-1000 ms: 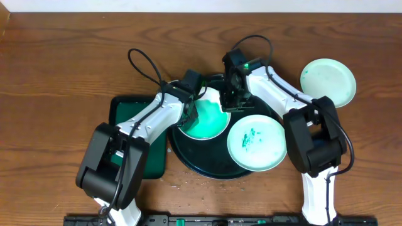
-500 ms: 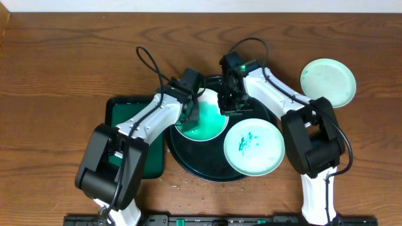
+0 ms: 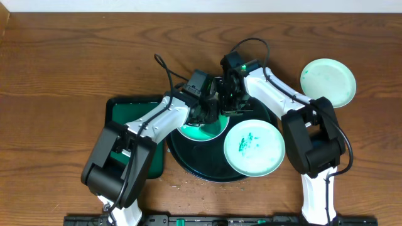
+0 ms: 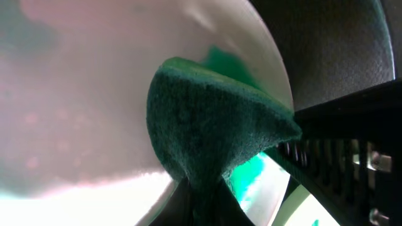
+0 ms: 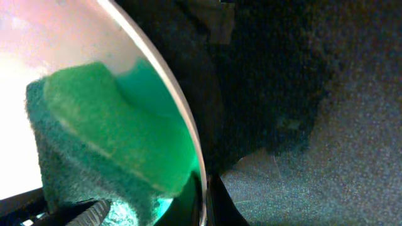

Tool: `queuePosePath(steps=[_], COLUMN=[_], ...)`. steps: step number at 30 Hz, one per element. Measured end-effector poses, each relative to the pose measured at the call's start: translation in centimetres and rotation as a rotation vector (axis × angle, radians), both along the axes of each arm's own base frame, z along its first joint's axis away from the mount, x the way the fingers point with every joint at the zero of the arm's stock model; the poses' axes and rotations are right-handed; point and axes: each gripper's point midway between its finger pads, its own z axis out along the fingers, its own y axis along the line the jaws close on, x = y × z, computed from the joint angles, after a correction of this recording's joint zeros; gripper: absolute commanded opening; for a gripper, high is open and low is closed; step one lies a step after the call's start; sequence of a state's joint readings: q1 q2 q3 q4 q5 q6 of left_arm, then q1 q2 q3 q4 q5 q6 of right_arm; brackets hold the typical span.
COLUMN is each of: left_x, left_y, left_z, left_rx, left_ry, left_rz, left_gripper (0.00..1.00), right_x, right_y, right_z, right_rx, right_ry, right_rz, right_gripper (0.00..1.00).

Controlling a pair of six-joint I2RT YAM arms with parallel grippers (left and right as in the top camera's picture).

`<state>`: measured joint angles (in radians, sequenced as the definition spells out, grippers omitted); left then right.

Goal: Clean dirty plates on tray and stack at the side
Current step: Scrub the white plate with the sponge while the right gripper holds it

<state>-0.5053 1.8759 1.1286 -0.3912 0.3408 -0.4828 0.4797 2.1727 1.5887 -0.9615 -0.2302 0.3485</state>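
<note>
Left gripper clamped on green sponge, its pad pressed flat to plate directly beneath, on tray. Right gripper sits at plate's right rim, grip unreadable. Left arm is nearer for scrubbing.

A robotics lab bench: two mounted arms at a wooden table, white wall.

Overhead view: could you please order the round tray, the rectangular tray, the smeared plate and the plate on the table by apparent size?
1. round tray, largest though partly covered
2. rectangular tray, partly hidden
3. smeared plate and plate on the table: they look alike in size, so I would not rank them
</note>
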Motion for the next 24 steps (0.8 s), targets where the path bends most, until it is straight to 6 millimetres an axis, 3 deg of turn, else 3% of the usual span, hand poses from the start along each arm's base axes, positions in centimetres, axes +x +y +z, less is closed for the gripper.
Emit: queuePosePath(steps=[14,21,24], left_x=[-2.4,-2.1,-1.7], left_y=[6.4,10.1,10.7], left_z=[-0.5,-0.3,-0.2], left_rx=[0.375,0.559,0.593], left_ry=[0.072,0.008,-0.019], left_rz=[0.204,0.304,0.330], left_gripper=[0.07,0.07,0.07], right_x=[-0.2,-0.2,-0.2], right_y=[0.2,0.2,0.2], right_z=[0.0,0.0,0.0], right_rx=[0.008,0.008,0.009], right_ry=[0.005,0.005,0.004], right_rz=[0.004,0.004,0.008], right_gripper=[0.01,0.01,0.01])
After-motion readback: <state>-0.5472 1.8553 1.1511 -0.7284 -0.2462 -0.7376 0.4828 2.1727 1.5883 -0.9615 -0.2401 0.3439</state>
